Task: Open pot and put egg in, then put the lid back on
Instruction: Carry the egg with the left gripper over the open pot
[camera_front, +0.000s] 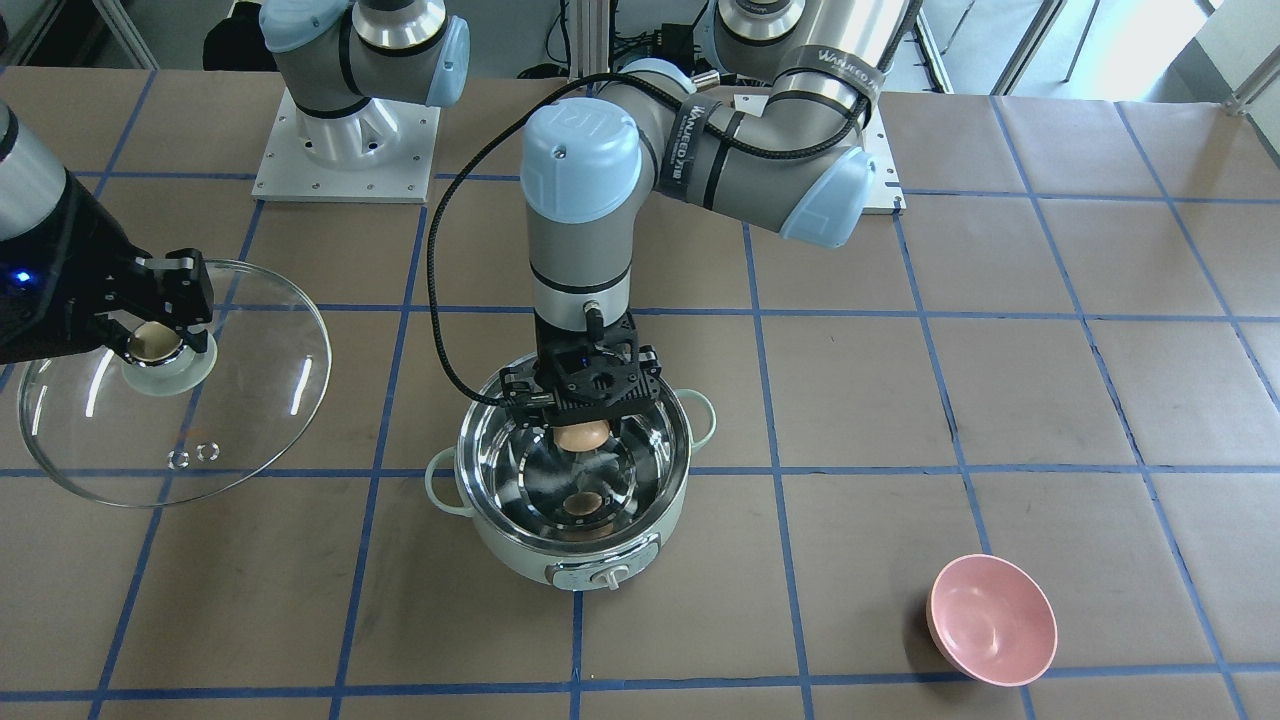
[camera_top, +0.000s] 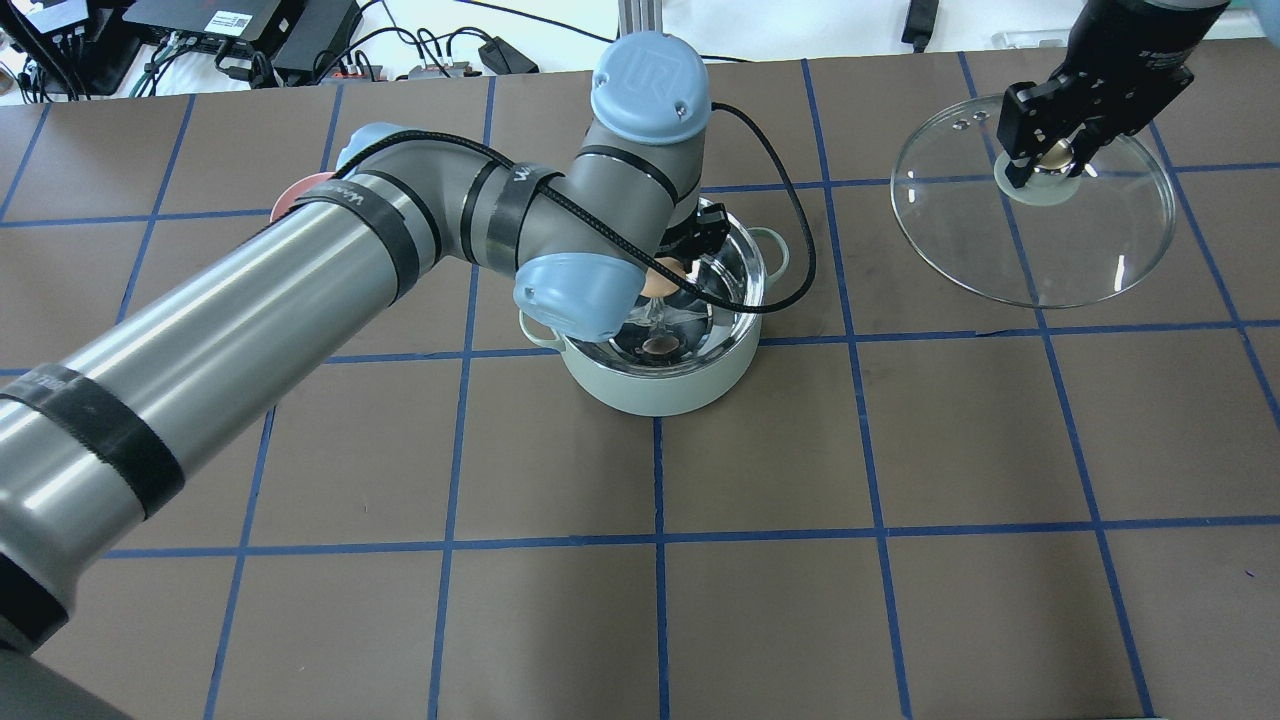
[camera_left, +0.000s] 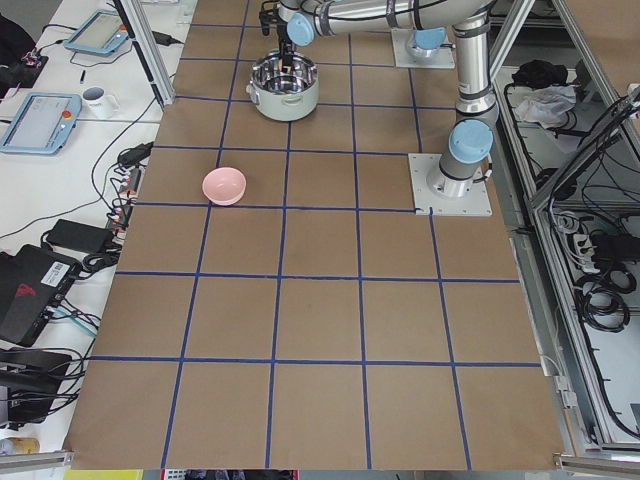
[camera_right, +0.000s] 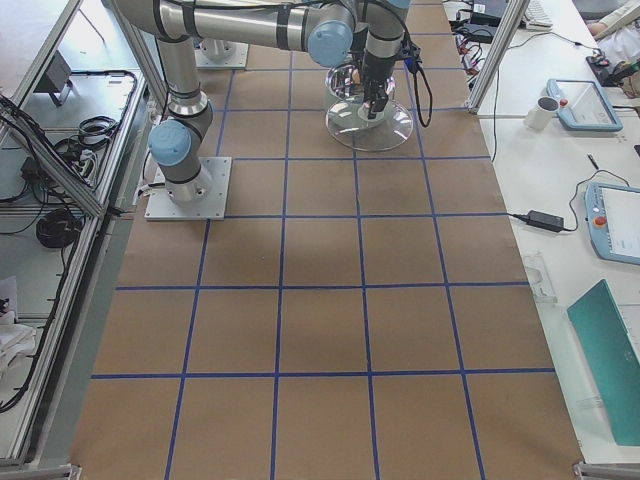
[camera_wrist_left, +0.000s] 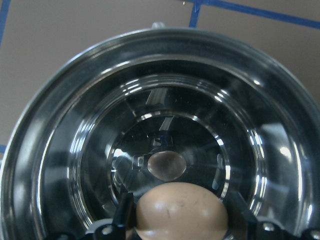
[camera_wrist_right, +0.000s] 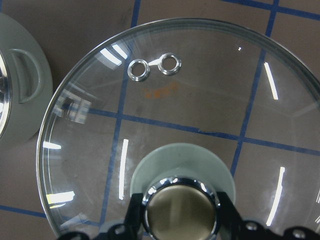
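Observation:
The mint-green pot (camera_front: 515, 556) stands open in the middle of the table, its steel inside bare. My left gripper (camera_front: 582, 428) is shut on the tan egg (camera_front: 582, 437) and holds it just above the pot's inside, over the bowl's far half. In the left wrist view the egg (camera_wrist_left: 179, 211) sits between the fingers, with its reflection below on the pot floor (camera_wrist_left: 75, 150). My right gripper (camera_front: 158, 338) is shut on the beige knob (camera_wrist_right: 179, 210) of the glass lid (camera_front: 250, 400), held off to the side of the pot. The lid hangs clear of the table.
A pink bowl (camera_front: 990, 620) sits on the table on my left side, apart from the pot. The pot's control knob (camera_front: 607, 577) faces away from me. The left arm's black cable (camera_top: 790, 250) loops over the pot's rim. The pot's side handle (camera_wrist_right: 22, 75) shows beside the lid.

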